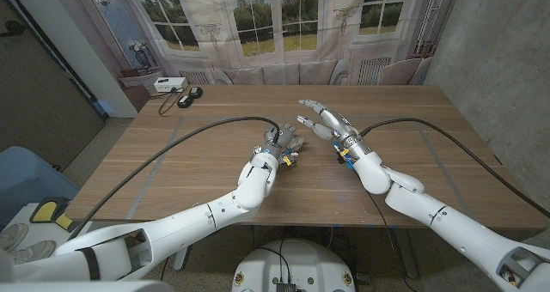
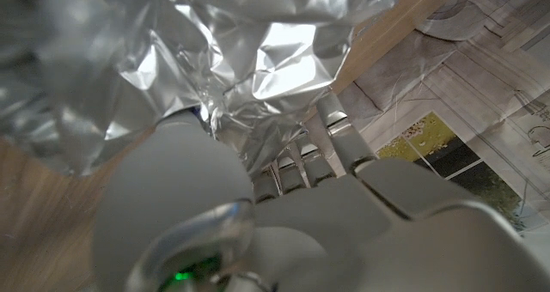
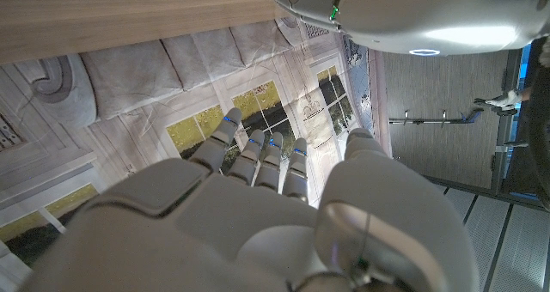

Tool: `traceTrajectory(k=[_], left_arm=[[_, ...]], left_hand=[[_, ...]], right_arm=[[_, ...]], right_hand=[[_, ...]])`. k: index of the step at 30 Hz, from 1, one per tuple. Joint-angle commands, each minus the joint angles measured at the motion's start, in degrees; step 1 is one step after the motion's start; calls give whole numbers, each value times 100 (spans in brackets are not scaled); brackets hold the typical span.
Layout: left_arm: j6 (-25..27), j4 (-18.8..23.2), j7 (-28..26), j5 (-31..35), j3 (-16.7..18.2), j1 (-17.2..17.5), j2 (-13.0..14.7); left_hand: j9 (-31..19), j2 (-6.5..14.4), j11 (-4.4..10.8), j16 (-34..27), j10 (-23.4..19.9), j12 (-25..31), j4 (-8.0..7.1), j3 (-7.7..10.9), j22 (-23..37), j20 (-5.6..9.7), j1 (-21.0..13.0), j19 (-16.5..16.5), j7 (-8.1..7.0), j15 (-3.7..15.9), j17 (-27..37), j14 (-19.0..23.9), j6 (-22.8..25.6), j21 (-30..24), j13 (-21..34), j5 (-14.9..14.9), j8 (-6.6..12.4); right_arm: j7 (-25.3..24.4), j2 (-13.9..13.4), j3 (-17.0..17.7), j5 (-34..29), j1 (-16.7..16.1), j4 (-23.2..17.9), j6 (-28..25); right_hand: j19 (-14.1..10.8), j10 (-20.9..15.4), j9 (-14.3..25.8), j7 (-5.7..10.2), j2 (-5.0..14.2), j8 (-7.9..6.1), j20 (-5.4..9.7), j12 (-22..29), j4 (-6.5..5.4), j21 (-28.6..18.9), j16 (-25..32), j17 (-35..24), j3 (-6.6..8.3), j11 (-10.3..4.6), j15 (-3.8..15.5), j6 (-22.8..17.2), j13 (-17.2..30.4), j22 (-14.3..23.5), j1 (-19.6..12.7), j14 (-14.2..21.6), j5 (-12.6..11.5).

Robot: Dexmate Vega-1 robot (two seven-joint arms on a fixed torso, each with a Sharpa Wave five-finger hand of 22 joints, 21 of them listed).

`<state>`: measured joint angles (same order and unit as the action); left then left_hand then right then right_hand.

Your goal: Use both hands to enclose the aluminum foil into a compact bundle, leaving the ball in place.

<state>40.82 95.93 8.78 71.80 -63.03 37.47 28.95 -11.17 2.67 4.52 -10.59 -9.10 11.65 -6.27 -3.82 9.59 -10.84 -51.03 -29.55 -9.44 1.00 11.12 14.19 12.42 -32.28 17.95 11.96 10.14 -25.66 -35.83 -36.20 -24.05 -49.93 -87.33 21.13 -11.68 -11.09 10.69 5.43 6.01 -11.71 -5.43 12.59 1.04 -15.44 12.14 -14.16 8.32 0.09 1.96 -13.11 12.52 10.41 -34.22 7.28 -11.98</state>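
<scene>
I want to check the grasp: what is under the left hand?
Under the left hand lies crumpled foil, pressed against its fingers in the left wrist view. The wooden table shows beside it. Whether a ball sits inside the foil cannot be seen; foil and hand cover it.

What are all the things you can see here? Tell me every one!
aluminum foil: one, shiny silver, crumpled, mid-table, under the left hand's fingers.
wooden table: one, brown.
white box: one, white, far left corner of the table.
black devices: two, black, beside the white box.
cables: two, black, running along the arms across the table.
backdrop: one, printed windows and sofa, behind the table.
left hand: one, white and grey, holds the foil.
right hand: one, white and grey, fingers spread, beside the foil, holding nothing.
</scene>
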Motion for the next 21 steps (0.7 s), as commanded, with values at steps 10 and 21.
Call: traceTrajectory(k=[10, 21], left_arm=[[6, 271, 266, 613, 209, 304, -10], [-208, 635, -44, 98, 580, 596, 57]], left_hand=[[-3, 276, -65, -38, 173, 160, -152, -143, 85, -134, 1045, 2660, -71, -109, 49, -525, 22, 1658, -64, -28, 132], [-34, 263, -349, 10, 827, 79, -240, -360, 154, -149, 1777, 3894, -22, -681, 144, -1741, -399, 2157, 49, -26, 65]], right_arm=[[-114, -44, 49, -50, -123, -119, 13], [-91, -55, 62, -7, -147, -115, 101]], right_hand=[[-67, -35, 3, -8, 35, 2, 4, 31, 32, 35, 42, 3, 22, -21, 0, -98, -4, 6, 27, 86, 36], [-74, -55, 3, -14, 40, 4, 3, 31, 28, 45, 45, 12, 23, 0, 18, -114, -5, 6, 55, 101, 39]])
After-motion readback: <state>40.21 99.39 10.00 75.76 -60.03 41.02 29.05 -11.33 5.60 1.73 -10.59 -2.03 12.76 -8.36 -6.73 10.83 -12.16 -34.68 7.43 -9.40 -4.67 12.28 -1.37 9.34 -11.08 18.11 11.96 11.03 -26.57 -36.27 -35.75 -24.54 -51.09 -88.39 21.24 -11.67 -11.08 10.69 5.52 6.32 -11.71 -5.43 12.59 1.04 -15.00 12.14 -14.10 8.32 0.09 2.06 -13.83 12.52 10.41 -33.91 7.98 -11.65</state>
